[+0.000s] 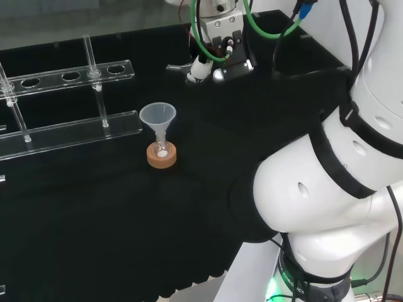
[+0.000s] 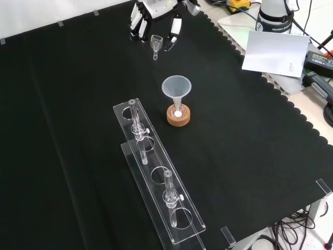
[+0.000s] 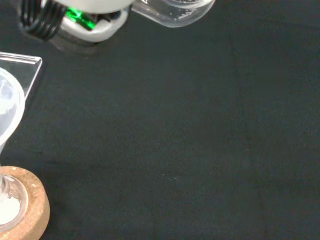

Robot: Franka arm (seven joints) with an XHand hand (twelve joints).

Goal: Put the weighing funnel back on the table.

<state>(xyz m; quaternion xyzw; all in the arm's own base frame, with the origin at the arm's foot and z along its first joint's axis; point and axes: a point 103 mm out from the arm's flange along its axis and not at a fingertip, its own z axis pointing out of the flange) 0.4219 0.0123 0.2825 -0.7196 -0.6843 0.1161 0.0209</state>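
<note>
Weighing funnel in the curled hand near the cloth's far edge, bare cloth beneath

The cloth is showing plain black (no print or weave to tell). The funnel, weighing funnel and rack are showing clear. The cork ring is showing tan, with white inside the flask. The hand is showing black and white, the arm white with black bands, and the cable green.
</note>
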